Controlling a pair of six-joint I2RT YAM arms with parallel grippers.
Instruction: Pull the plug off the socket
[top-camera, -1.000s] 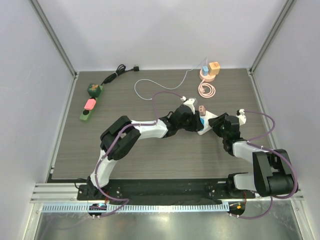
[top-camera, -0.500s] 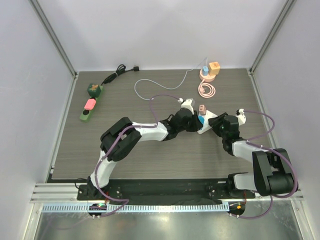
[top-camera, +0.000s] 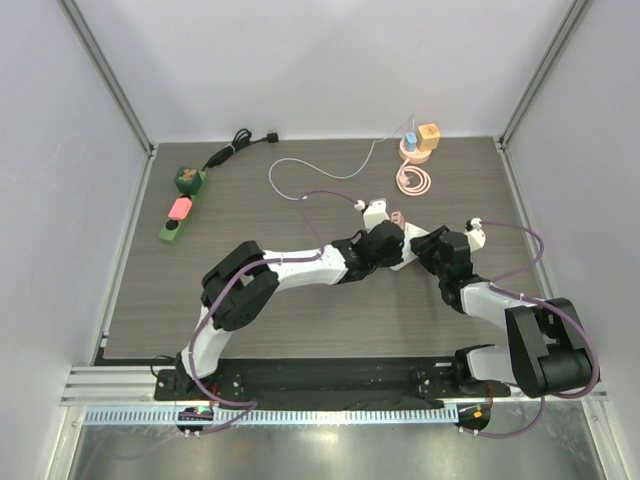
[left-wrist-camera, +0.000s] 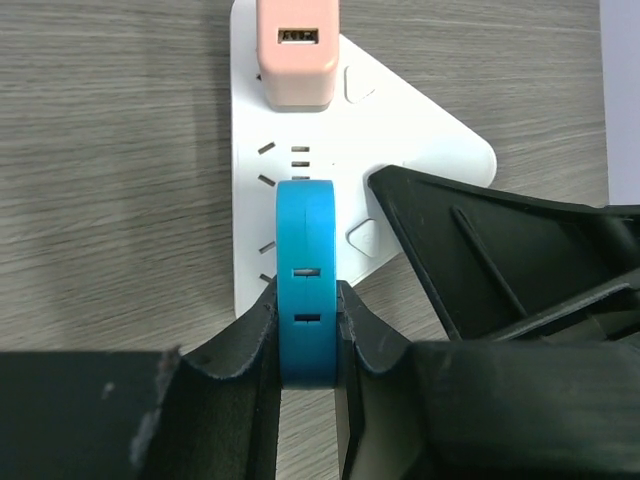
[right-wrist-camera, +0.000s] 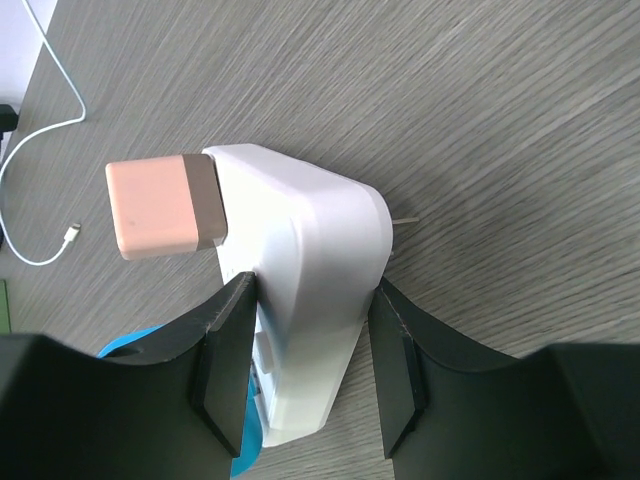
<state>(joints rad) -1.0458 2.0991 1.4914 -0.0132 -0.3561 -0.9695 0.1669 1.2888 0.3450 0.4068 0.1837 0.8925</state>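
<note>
- Plug (left-wrist-camera: 307, 250), blue and flat, stood edge-on between the two fingers of my left gripper (left-wrist-camera: 307, 322). The black pads pressed its two broad faces, so that hand was clenched on it.
- It stood out from the face of the white socket (left-wrist-camera: 410, 135), over the outlets nearest my left wrist. Whether its pins were fully seated I could not tell.
- Past it, at the far end of the same socket, a pink charger (left-wrist-camera: 297, 55) was plugged in, apart from my left fingers.
- My right gripper (right-wrist-camera: 305, 340) straddled the socket's body from the opposite side, one finger against each flank, clamping it.
- From that wrist the pink charger stuck out sideways from the socket's face. A sliver of the blue plug showed low at the left, just beside one right finger.
- From above, my two hands met nose to nose right of the middle of the table (top-camera: 250, 210), with the socket mostly hidden between them.
</note>
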